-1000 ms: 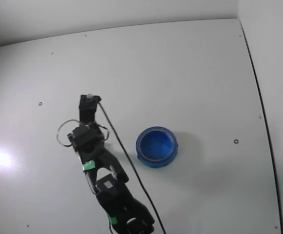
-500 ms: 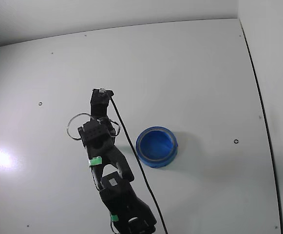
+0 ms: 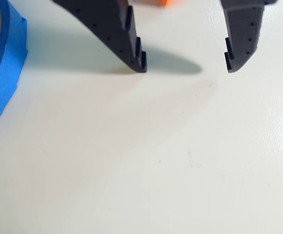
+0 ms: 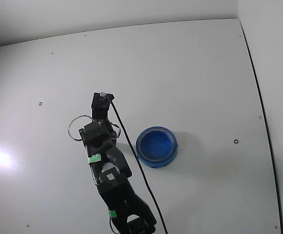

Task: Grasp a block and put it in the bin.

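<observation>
Beside the blue bin (image 3: pixel 2 58), jaws wide apart and empty, orange block (image 3: pixel 166 2) just behind them.

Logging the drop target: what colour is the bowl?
Blue; the bowl shows best in the fixed view, with only its edge in the wrist view.

Blue bin (image 4: pixel 156 146) (black gripper (image 3: pixel 185 62)).

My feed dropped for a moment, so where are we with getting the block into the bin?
Nothing looks done: the bin appears empty in the fixed view. The gripper is open and holds nothing in the wrist view. An orange-red sliver at that view's top edge may be the block. Still left: reach the block, grasp it, carry it and release it.
</observation>
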